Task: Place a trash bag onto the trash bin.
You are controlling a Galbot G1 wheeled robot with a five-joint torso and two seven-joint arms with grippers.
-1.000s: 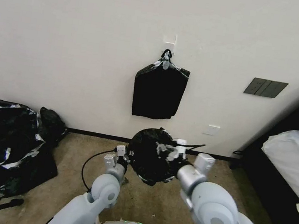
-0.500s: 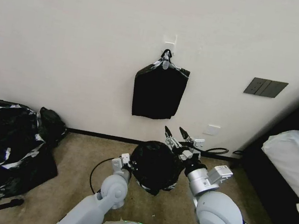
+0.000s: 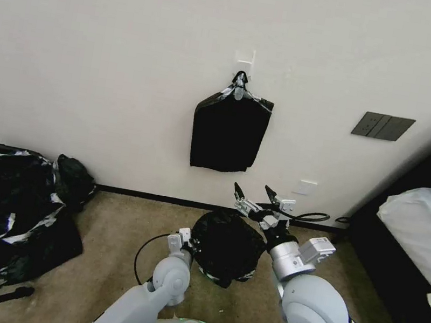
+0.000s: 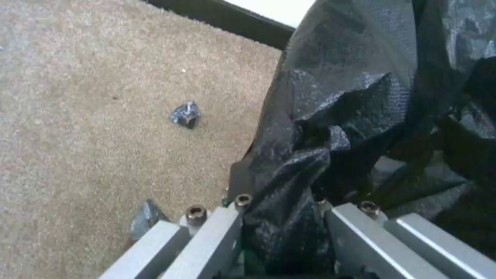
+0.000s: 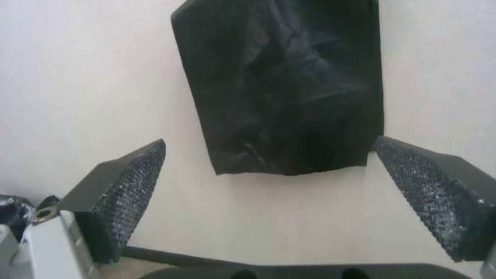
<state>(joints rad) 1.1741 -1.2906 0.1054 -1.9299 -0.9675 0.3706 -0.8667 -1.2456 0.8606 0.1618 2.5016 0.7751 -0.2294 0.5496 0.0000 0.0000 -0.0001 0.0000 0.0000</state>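
Observation:
The glossy black trash bag [image 3: 227,242] stands as a rounded, wrinkled mound on the carpet in front of me. It covers the trash bin, which is hidden beneath it. My left gripper [image 4: 281,203] is at the bag's left side, shut on a bunched fold of the plastic [image 4: 310,147]. In the head view the left wrist [image 3: 180,243] presses against the bag. My right gripper [image 3: 252,190] hovers just above the bag's far right edge, open and holding nothing. It points toward the wall, and its textured pads [image 5: 129,186] are spread wide.
A flat bundle of black bags [image 3: 228,133] hangs from a clip on the wall straight ahead. A large black plastic heap [image 3: 7,205] lies at the left. A bed [image 3: 422,232] stands at the right. A small plastic scrap [image 4: 185,114] lies on the carpet.
My right gripper has let go of the bag, opened and risen toward the wall. The bag has settled lower. My left arm has shifted right with its fold still held.

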